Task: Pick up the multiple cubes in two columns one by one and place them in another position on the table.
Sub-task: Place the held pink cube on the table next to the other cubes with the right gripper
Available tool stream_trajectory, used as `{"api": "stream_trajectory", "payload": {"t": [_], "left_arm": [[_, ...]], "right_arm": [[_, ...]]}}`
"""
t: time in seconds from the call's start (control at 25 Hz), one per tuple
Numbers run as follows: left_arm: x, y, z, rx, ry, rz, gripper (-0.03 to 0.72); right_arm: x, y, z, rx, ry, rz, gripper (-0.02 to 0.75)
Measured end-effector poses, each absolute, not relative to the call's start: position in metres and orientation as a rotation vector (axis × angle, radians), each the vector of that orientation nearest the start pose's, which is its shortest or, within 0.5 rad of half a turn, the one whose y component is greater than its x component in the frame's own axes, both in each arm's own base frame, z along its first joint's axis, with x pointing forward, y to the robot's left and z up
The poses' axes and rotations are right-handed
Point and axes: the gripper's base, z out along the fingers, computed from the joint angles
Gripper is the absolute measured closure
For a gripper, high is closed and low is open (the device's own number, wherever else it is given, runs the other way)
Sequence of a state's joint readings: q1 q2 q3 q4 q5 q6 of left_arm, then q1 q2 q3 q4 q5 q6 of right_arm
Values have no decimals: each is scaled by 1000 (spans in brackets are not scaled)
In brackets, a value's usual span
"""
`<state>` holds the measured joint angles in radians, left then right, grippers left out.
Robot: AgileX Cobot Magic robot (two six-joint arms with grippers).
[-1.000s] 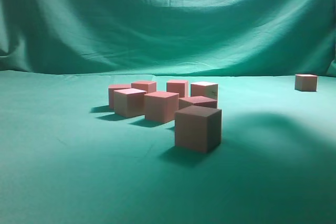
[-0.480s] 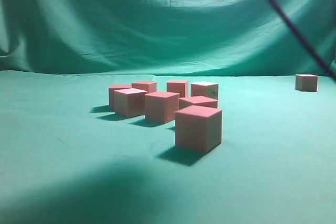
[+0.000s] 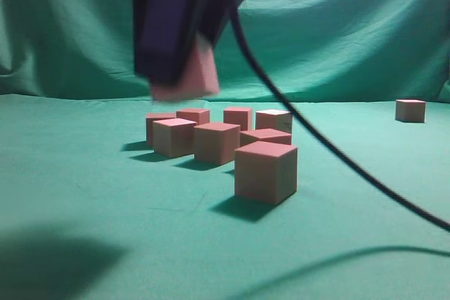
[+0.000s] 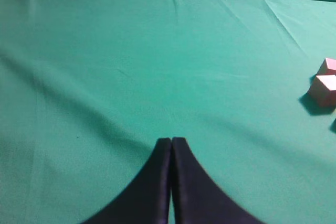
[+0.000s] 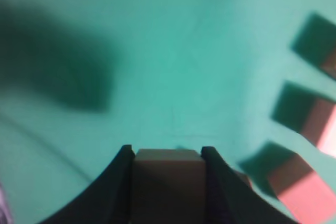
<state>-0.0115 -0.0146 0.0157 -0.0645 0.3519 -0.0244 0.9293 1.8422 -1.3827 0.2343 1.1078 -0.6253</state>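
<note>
**Transfer underway: 1 cube airborne, 8 apparently placed**

While the left gripper (image 4: 171,148) idles with jaws pressed together, the right gripper (image 3: 184,79) clasps a carried cube (image 5: 168,182) above the cluster (image 3: 218,142). There, 8 cubes sit apparently placed; a lone cube (image 3: 410,110) awaits far right.

Ten pink cubes show in the exterior view: eight grouped in two columns (image 3: 225,142) on the green desk (image 3: 84,194), one lone cube (image 3: 410,110) far off at the right, and one held cube (image 3: 188,79) up in the air. Two end effectors appear, the right end effector (image 5: 167,169) and the left end effector (image 4: 171,153), plus one black cable (image 3: 316,138)
</note>
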Motion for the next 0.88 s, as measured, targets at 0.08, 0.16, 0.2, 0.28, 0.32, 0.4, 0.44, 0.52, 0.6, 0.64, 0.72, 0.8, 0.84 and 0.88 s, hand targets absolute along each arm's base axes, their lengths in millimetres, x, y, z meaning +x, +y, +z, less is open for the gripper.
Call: {"api": "stream_trajectory", "payload": {"t": [0.08, 0.16, 0.2, 0.28, 0.32, 0.4, 0.44, 0.52, 0.6, 0.64, 0.72, 0.8, 0.84, 0.88], "left_arm": [[53, -3, 177, -52, 1836, -88, 688], [53, -3, 177, -52, 1836, -88, 688], [53, -3, 177, -52, 1836, -88, 688], [53, -3, 177, -52, 1836, -88, 688], [53, -3, 177, -52, 1836, -88, 688], [53, -3, 177, -52, 1836, -88, 688], [53, -3, 177, -52, 1836, -88, 688], [53, -3, 177, -52, 1836, -88, 688], [53, -3, 177, -52, 1836, -88, 688], [53, -3, 177, -52, 1836, -88, 688], [53, -3, 177, -52, 1836, -88, 688], [53, -3, 177, -52, 1836, -88, 688], [53, -3, 177, -52, 1836, -88, 688], [53, -3, 177, -52, 1836, -88, 688]], "right_arm": [[205, 306, 216, -2060, 2279, 342, 472], [208, 310, 208, -2049, 2274, 334, 472], [209, 311, 207, -2036, 2265, 334, 472], [212, 314, 204, -2016, 2251, 332, 472], [212, 314, 203, -2016, 2249, 331, 472], [213, 315, 199, -2018, 2254, 330, 472], [213, 315, 198, -2020, 2258, 329, 472], [213, 316, 192, -2030, 2273, 328, 472], [214, 317, 188, -2036, 2283, 326, 472], [214, 317, 185, -2041, 2290, 324, 472], [214, 318, 181, -2043, 2305, 322, 472], [215, 318, 177, -2031, 2319, 321, 472], [215, 319, 176, -2025, 2328, 320, 472], [216, 319, 175, -2017, 2332, 320, 472]]}}
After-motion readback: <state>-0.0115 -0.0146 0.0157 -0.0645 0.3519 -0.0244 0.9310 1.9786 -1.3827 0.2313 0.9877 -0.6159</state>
